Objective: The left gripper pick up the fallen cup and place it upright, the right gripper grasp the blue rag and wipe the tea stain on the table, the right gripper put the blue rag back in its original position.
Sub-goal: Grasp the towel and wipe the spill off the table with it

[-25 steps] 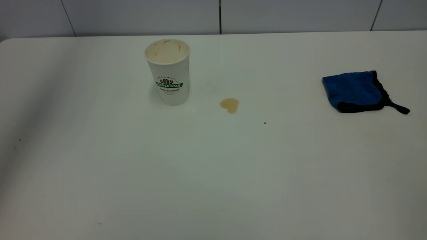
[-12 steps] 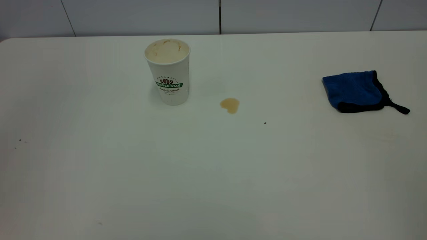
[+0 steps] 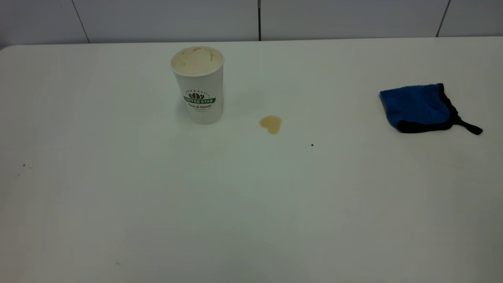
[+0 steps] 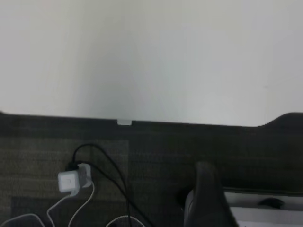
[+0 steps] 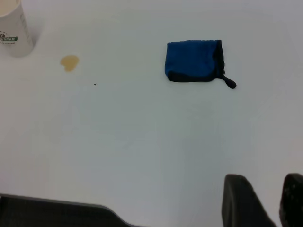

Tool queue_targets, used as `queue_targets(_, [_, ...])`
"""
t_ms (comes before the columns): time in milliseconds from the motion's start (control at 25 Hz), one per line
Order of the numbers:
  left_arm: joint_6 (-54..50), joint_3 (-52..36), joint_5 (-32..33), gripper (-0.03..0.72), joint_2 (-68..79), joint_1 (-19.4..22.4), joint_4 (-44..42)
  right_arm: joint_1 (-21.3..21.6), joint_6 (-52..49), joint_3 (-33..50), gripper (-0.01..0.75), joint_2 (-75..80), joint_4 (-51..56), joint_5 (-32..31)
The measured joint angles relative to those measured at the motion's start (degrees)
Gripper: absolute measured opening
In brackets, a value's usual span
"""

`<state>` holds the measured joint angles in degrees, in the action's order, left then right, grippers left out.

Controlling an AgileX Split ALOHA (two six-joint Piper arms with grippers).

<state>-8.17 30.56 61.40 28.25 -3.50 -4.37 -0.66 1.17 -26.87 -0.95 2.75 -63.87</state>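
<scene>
The cup [image 3: 200, 90] stands upright at the back left of the white table [image 3: 251, 204], its tan-stained inside showing. The tea stain [image 3: 270, 124] lies just right of it. The blue rag [image 3: 416, 106] lies flat at the right, its black loop tail pointing right. Neither arm shows in the exterior view. In the right wrist view my right gripper [image 5: 267, 191] is partly shut and empty, above bare table well short of the rag [image 5: 191, 60], with the stain [image 5: 69, 62] and the cup [image 5: 14, 28] farther off. My left gripper [image 4: 208, 189] hangs beyond the table edge, over the floor.
A tiny dark speck [image 3: 312, 145] lies right of the stain. A grey panelled wall [image 3: 259, 19] runs behind the table. The left wrist view shows the table's edge [image 4: 123, 123], dark carpet and a white plug [image 4: 71, 179] with cables.
A shadow over the table's left side has faded away. The cup, the stain and the rag have not moved.
</scene>
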Motion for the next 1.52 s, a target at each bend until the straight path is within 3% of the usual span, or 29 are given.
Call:
queue_targets(240, [3.3,-0.4,2.5,0.529,-10.4,4.9,0.0,0.0,0.0,0.0,0.242,0.0,0.0,0.0])
queue_targets(560, [3.4,-0.4,3.9,0.529,-21.9,5.2,0.7,0.0,0.0,0.0,0.242,0.0,0.0,0.0])
queue_targets(1520, [8.6,-2.8,2.8,0.529,-28.1,6.3,5.1,0.0,0.0,0.0,0.242,0.0,0.0,0.0])
